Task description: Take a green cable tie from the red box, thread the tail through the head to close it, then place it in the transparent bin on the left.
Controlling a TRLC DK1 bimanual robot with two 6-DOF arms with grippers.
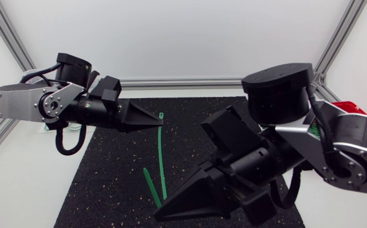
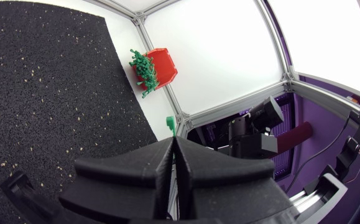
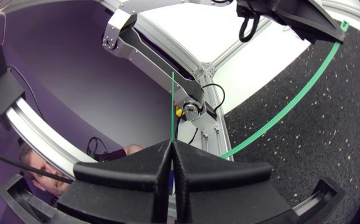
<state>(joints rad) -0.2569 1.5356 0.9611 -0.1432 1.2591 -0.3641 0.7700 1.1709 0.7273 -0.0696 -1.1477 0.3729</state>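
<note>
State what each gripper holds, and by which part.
Both hold one green cable tie. The left gripper pinches it just below the head; the right gripper pinches it near the tail, with the tip poking past.

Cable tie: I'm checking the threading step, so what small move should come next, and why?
Probably swing the right claw up toward the left claw, bending the green cable tie so its tail tip nears the head. Both claws are shut on the tie, one near each end, but tail and head are apart and nothing is threaded.
</note>
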